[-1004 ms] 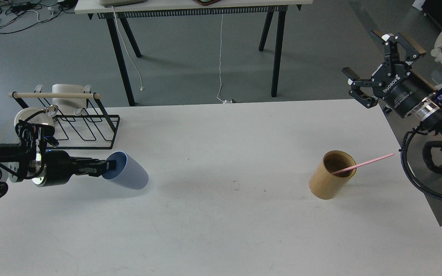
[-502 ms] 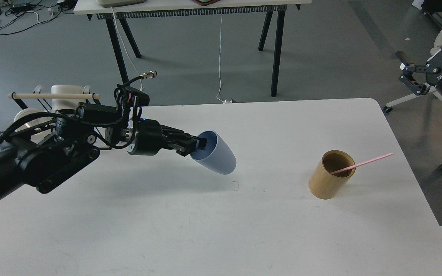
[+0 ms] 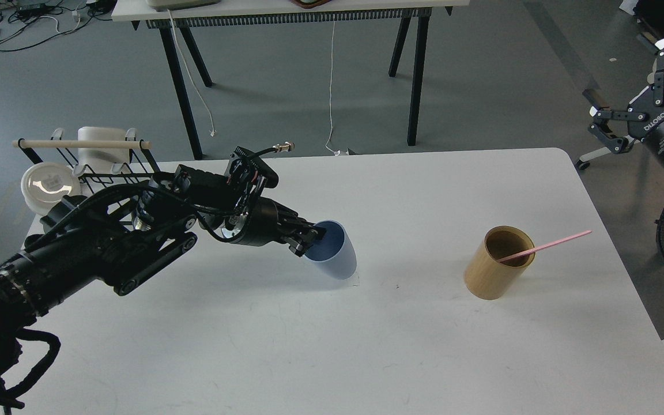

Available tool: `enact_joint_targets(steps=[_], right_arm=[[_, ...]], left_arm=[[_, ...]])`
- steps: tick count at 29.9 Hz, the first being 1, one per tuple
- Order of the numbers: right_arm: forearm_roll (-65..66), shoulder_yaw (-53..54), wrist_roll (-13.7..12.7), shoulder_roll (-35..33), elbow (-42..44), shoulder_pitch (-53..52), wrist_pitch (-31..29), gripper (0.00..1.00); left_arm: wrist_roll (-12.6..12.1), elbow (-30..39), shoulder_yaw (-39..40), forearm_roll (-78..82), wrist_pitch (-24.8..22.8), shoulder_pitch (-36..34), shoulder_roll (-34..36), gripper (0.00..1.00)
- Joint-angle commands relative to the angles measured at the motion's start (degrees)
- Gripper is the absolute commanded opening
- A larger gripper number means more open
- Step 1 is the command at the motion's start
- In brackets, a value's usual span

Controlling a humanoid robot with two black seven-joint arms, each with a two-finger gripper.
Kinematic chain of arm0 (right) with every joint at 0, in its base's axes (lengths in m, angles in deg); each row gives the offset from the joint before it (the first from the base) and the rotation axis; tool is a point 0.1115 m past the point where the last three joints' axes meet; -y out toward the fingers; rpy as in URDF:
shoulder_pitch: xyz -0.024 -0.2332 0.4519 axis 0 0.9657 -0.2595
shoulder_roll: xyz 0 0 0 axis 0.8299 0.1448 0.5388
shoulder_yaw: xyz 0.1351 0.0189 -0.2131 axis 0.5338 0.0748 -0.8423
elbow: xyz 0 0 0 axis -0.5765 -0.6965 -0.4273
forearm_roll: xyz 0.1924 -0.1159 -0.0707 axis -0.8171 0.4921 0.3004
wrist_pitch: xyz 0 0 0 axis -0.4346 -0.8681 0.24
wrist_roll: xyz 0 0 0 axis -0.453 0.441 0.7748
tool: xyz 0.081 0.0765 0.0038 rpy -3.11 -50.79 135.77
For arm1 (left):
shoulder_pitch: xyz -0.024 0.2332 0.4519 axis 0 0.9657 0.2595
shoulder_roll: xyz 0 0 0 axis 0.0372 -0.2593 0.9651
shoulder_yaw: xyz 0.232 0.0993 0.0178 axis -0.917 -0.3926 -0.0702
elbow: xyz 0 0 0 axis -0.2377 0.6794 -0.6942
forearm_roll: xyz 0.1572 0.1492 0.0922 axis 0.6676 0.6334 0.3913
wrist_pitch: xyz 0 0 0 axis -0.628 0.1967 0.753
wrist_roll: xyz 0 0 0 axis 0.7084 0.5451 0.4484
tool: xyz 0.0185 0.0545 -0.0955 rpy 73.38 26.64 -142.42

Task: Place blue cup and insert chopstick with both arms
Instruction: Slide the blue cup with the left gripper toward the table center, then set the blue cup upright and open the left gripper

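The pale-blue cup (image 3: 335,253) is near the middle of the white table (image 3: 332,346), almost upright, its base at or just above the surface. My left gripper (image 3: 310,239) is shut on the cup's near rim, one finger inside and one outside. The pink chopstick (image 3: 545,245) leans out of the tan wooden holder (image 3: 496,266) at the right, its free end pointing right. My right gripper (image 3: 626,95) is open and empty, high off the table's right edge.
A black wire rack (image 3: 107,167) with a wooden rod, a white mug and a white bowl (image 3: 49,183) stands at the back left. A second table on black legs (image 3: 412,75) stands behind, with a hanging white cable.
My left arm carried the cup from the left to the table's middle, turning it from lying tilted to nearly upright and lowering it. My right gripper swung away to the upper right.
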Motion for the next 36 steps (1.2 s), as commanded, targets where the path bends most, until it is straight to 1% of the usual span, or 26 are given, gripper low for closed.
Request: enact_joint_targets(steps=[1, 12, 20, 25, 36], right_arm=[[-0.27, 0.13, 0.00, 0.17, 0.07, 0.18, 0.00, 0.99], [-0.27, 0.31, 0.00, 0.43, 0.42, 0.54, 0.00, 0.99], [-0.18, 0.31, 0.00, 0.78, 0.60, 0.62, 0.00, 0.99], [-0.27, 0.39, 0.00, 0.78, 0.60, 0.71, 0.00, 0.99], [-0.27, 0.39, 0.00, 0.78, 0.60, 0.71, 0.00, 0.99]], left_arm=[[0.00, 0.39, -0.15, 0.00, 0.01, 0.10, -0.63, 0.00], [0.00, -0.66, -0.15, 0.00, 0.01, 0.19, -2.75, 0.00], [0.00, -0.40, 0.02, 0.00, 0.01, 0.28, -1.52, 0.01], [0.00, 2.23, 0.29, 0.00, 0.01, 0.28, 0.86, 0.01], [0.00, 2.68, -0.15, 0.00, 0.01, 1.07, 1.47, 0.01]])
